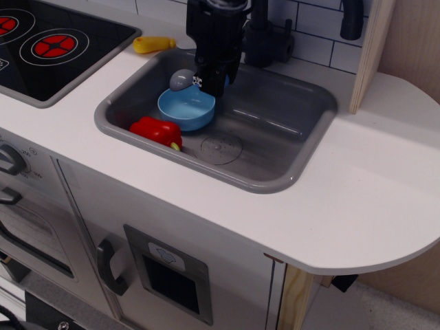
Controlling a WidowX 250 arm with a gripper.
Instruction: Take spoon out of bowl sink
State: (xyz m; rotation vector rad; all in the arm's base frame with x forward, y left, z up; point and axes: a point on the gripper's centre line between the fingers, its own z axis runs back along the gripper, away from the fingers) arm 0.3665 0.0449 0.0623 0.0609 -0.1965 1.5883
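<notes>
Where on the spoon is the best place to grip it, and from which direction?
By the chunky handle, from above. The end effector grips it there now; the handle itself is hidden. The spoon's round grey scoop juts left, clear above the bowl, and would slip between fingers.

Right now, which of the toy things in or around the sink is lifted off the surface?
The spoon: the gripper holds it above the light blue bowl. The red pepper and yellow-handled knife lie flat.
</notes>
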